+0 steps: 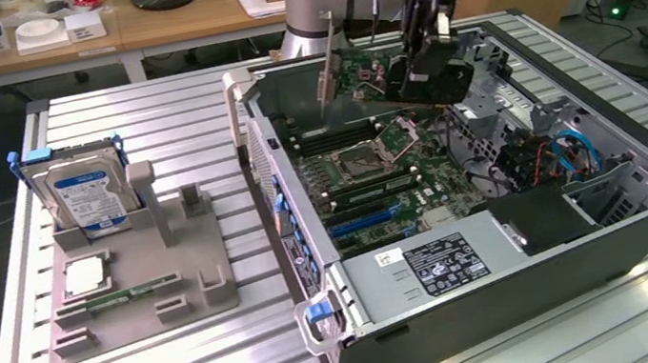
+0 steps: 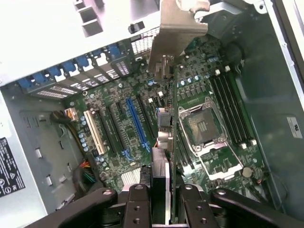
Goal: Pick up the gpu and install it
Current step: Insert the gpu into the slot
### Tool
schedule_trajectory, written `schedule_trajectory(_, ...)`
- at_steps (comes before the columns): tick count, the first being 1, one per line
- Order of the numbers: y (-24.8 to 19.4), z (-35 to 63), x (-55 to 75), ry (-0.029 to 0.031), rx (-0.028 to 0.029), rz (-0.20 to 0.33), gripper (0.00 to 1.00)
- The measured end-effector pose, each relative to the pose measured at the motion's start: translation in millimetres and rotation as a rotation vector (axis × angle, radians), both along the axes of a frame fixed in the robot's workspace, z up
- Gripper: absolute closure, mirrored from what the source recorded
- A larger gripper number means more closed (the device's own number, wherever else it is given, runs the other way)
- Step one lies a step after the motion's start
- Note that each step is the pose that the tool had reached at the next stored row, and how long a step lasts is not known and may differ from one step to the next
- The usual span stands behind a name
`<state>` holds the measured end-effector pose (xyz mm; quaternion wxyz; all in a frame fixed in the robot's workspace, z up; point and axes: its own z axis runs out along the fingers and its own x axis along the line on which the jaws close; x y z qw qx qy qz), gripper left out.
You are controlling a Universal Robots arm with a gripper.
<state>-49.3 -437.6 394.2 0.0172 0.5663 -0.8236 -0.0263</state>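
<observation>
My gripper (image 1: 415, 79) is shut on the gpu (image 1: 362, 73), a flat card with a pale metal end bracket (image 1: 329, 57). I hold it tilted in the air over the far end of the open computer case (image 1: 640, 235). In the wrist view the gpu (image 2: 160, 173) runs edge-on away from the camera, clamped between my two black fingers (image 2: 137, 204), and its bracket (image 2: 178, 33) points toward the case's rear slot openings. Under it lies the motherboard (image 2: 118, 142) with a blue slot (image 2: 137, 123) and a white slot (image 2: 93, 133). The card hangs above the board and touches no slot.
An open CPU socket (image 2: 202, 126) and memory slots (image 2: 228, 109) lie beside the card's line. The power supply (image 1: 440, 265) fills the case's near end, with cables (image 1: 552, 157) at the exterior view's right. A grey fixture (image 1: 140, 286) at the exterior view's left holds a hard drive (image 1: 88, 193).
</observation>
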Motion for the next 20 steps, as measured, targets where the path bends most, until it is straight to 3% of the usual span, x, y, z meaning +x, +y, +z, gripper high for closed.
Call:
schedule_trajectory(5,0.0,-0.2,0.0,-0.0068,-0.0001,0.071,0.73)
schedule_trajectory(8,0.0,-0.4,0.0,-0.0235,-0.0030,0.102,0.73)
schedule_trajectory(10,0.1,-0.7,0.0,-0.0346,-0.0096,0.120,0.73)
schedule_trajectory(13,0.0,-0.8,0.0,-0.0496,-0.0258,0.138,0.73)
schedule_trajectory(15,-0.1,-1.7,0.0,-0.0570,-0.0319,0.140,0.73)
schedule_trajectory(20,0.0,-2.2,0.0,-0.0586,-0.0328,0.146,0.73)
